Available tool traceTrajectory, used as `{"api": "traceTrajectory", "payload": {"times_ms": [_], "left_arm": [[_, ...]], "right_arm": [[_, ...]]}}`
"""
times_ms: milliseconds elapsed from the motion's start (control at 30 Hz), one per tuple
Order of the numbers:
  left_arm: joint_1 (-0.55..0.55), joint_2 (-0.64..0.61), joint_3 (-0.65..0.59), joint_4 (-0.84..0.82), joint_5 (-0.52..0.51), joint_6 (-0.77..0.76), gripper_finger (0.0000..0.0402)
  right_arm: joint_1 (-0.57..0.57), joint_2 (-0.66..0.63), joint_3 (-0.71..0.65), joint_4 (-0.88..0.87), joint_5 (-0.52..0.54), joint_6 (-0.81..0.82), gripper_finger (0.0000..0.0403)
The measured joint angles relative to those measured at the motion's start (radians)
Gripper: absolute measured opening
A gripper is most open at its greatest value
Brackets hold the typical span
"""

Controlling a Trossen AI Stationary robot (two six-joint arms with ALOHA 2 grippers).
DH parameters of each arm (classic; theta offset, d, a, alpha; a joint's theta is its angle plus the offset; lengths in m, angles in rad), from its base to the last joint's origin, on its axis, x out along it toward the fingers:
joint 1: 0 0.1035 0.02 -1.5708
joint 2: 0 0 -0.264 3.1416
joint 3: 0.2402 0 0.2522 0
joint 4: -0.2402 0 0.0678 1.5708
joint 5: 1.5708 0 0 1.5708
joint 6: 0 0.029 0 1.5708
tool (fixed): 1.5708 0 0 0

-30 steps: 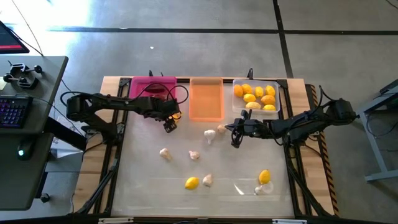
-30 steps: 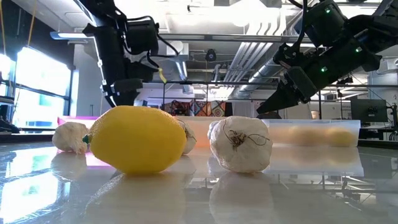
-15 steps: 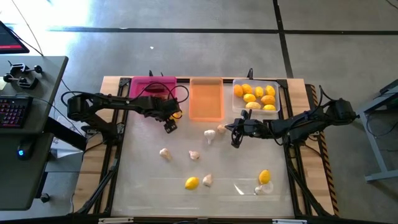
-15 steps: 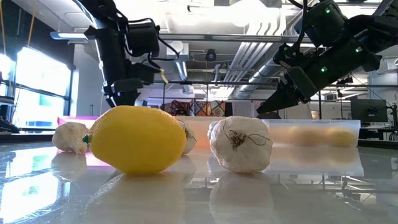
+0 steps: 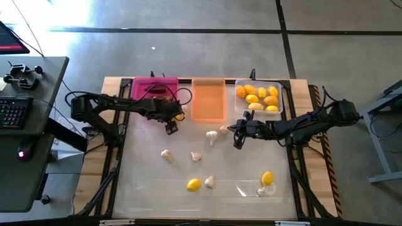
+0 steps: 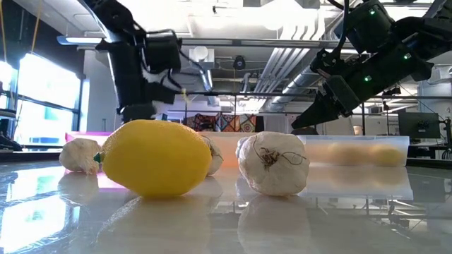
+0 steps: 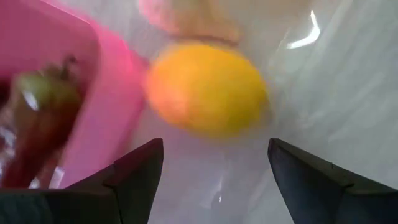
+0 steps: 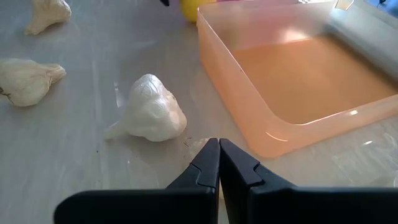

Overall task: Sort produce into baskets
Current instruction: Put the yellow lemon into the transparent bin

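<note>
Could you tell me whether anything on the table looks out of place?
A clear plastic scrap lies at the table's near edge among the loose produce, by a lemon. The orange basket is empty, while garlic lies scattered outside it.

Bright even overhead light, white glare on the glossy desk [image 5: 144, 188] and far-left floor, blown-out window left in the low view with mirror reflections under the sharp near lemon [image 6: 155, 159], left arm motion-blurred, left wrist view smeared and unfocused, right wrist view crisp.

A grey concrete floor [image 5: 207, 37] surrounds a dark desk [image 5: 31, 125] bearing a keyboard [image 5: 16, 112].
</note>
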Motion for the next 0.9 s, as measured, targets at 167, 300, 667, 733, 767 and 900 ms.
{"api": "traceTrajectory", "payload": {"times_ms": [167,300,667,733,767,900], "left_arm": [[0.000,0.003,-0.003,-0.009,-0.004,0.006,0.0278],[-0.013,0.002,-0.001,-0.005,-0.004,0.035,0.0278],[-0.115,-0.010,-0.059,0.148,0.102,0.078,0.0251],[-0.130,-0.021,-0.109,0.245,0.106,0.077,0.0228],[-0.138,-0.027,-0.130,0.284,0.105,0.076,0.0214],[-0.169,-0.073,-0.209,0.415,0.106,0.076,0.0156]], "right_arm": [[0.000,0.000,0.000,-0.001,0.000,0.000,0.0000],[0.000,0.000,0.000,0.000,0.000,0.000,0.0000],[0.000,0.000,0.000,-0.001,-0.006,0.000,0.0000],[0.000,0.000,0.000,-0.001,-0.018,0.000,0.0000],[0.000,0.000,0.000,0.000,-0.022,0.000,0.0000],[0.000,0.000,0.000,0.016,-0.025,0.000,0.0000]]}}
